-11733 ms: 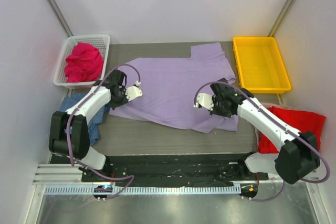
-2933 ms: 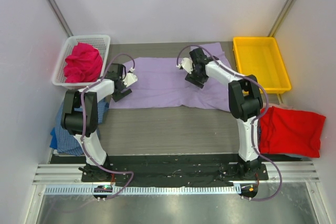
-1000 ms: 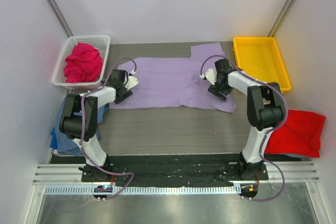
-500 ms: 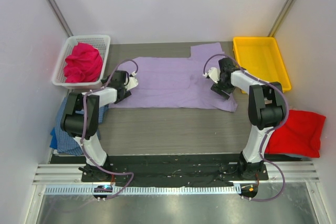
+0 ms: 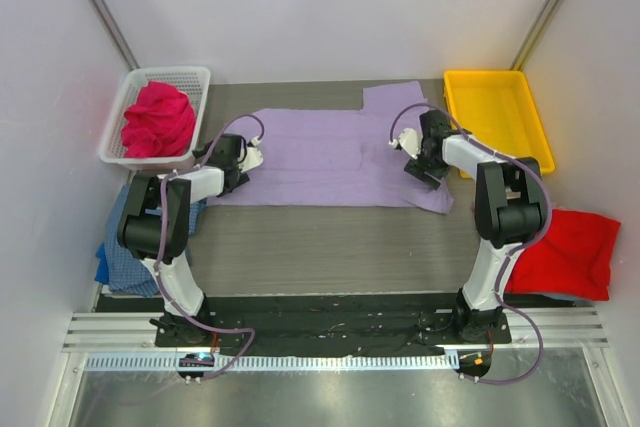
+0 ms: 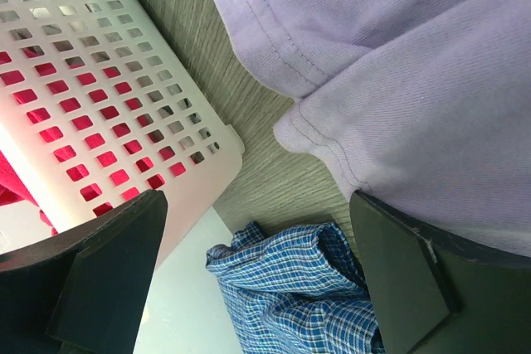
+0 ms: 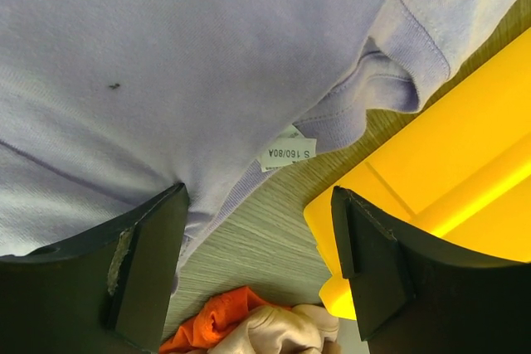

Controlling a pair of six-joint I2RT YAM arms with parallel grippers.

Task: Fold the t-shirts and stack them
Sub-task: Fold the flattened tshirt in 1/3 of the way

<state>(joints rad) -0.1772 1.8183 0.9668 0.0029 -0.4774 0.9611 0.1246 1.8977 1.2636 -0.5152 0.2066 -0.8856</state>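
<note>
The big purple shirt [image 5: 330,159] is lying long and flat in the middle of the table, and it looks folded once. The left gripper [image 5: 238,160] and the right gripper [image 5: 428,161] are sitting at its two ends. Their jaws are spread wide, holding nothing. Next, I think, they are needing to pinch the ends and fold again.
</note>
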